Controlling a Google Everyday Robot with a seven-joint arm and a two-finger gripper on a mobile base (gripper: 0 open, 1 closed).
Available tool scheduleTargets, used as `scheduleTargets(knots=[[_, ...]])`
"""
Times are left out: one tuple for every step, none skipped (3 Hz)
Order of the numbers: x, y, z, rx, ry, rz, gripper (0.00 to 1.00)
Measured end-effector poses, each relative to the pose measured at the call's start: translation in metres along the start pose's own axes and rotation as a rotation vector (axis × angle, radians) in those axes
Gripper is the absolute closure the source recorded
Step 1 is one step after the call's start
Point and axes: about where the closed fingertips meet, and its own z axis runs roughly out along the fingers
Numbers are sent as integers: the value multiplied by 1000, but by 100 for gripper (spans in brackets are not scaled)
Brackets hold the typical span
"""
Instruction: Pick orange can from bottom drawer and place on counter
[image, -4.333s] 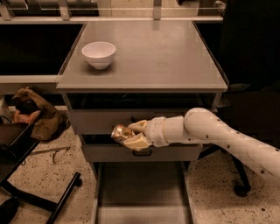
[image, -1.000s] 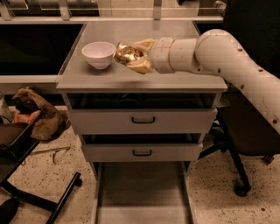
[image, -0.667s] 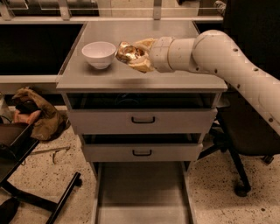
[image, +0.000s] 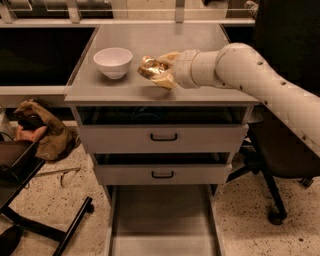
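The orange can (image: 150, 67) is a shiny golden-orange dented can held in my gripper (image: 161, 70). The gripper reaches in from the right on a white arm and is shut on the can, holding it at or just above the counter (image: 165, 45), right of the white bowl. Whether the can touches the counter I cannot tell. The bottom drawer (image: 162, 220) is pulled out below, its grey floor bare.
A white bowl (image: 113, 62) stands on the counter's left part, close to the can. Two closed grey drawers with dark handles (image: 164, 136) sit under the counter. A black chair (image: 280, 165) stands right; a brown bag (image: 42, 130) and dark frame lie left on the floor.
The arm carried the can up from in front of the drawers to the counter. Over the last second it has barely moved beside the bowl.
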Motion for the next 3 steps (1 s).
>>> scheduleTargets(knots=[[11,2,6,6,52,-10,100],[15,4,11,14,101,-50,100],[20,8,14,7,131,-65,100]])
